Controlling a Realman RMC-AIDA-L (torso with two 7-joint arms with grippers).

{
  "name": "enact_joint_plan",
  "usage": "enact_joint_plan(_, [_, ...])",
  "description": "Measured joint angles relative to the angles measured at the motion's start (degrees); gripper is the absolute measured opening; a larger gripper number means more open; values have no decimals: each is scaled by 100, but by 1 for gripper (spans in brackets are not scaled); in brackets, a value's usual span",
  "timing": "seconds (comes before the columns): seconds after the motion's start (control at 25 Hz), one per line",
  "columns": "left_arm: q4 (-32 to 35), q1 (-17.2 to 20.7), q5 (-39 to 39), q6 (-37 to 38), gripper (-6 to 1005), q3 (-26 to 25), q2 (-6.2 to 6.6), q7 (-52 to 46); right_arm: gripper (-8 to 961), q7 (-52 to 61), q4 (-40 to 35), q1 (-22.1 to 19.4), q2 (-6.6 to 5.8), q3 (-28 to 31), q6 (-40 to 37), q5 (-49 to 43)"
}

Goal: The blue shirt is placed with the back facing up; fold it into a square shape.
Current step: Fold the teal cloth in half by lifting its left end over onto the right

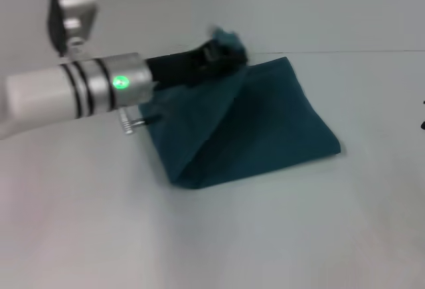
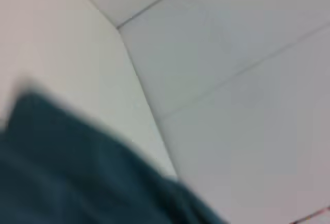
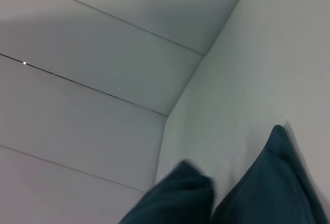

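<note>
One cloth only: a dark teal-blue cotton shirt (image 1: 259, 126), partly folded, lying on the white desk (image 1: 279, 236) toward its far edge, right of centre. Plain side up, a diagonal crease running across it. Left gripper (image 1: 222, 48) reaches out over the shirt's far left corner, a bunch of teal fabric lifted at its black tip; looks clamped on the cloth there. Left arm's white and silver forearm shows a green light. Right gripper is barely in view at the right edge of the head view; its jaws are open.
</note>
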Motion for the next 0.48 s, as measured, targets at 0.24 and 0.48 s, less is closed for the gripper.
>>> enact_joint_plan(0.24, [-629, -613, -215, -775, 30, 690, -34, 234, 740, -7, 25, 30, 6, 3, 24, -53])
enact_joint_plan(0.48, [-1001, -915, -439, -971, 30, 1097, -48, 563, 738, -34, 95, 51, 6, 8, 61, -65])
